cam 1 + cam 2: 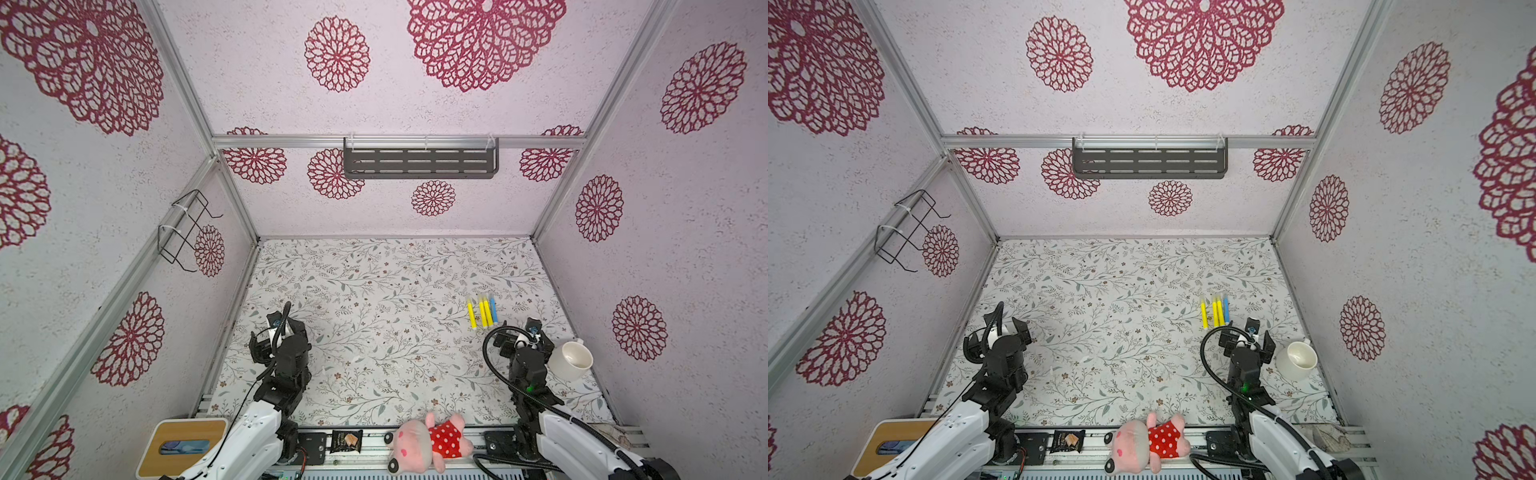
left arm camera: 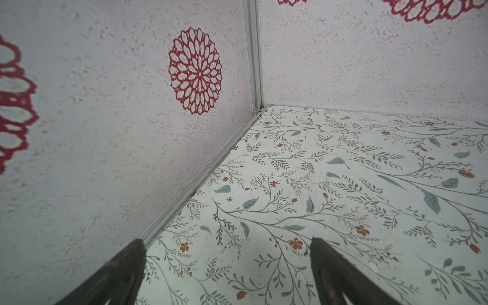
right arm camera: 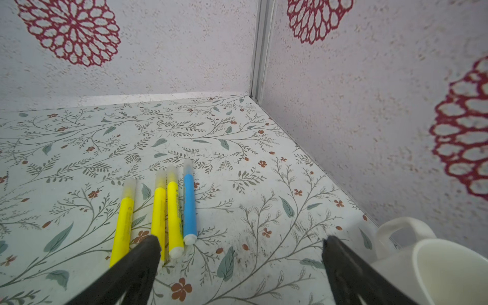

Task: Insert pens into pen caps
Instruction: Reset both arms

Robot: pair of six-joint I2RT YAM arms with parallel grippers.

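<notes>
Plush pig [image 1: 428,442] lies on front rail. Four pens [image 3: 174,211], three yellow and one blue, lie side by side on right of worktop [image 3: 237,137], with whitish pen caps [image 3: 171,173] on far ends. Both released, empty: right end effector [image 3: 241,243] just short of pens, beside white mug [image 3: 435,269]; left end effector [image 2: 228,245] near left wall.

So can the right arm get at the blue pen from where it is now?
Probably yes. The right gripper is open and empty just short of the blue pen, with bare table cover between them, and the white mug sits off to the side. The neighbouring yellow pen may crowd the grasp.
</notes>
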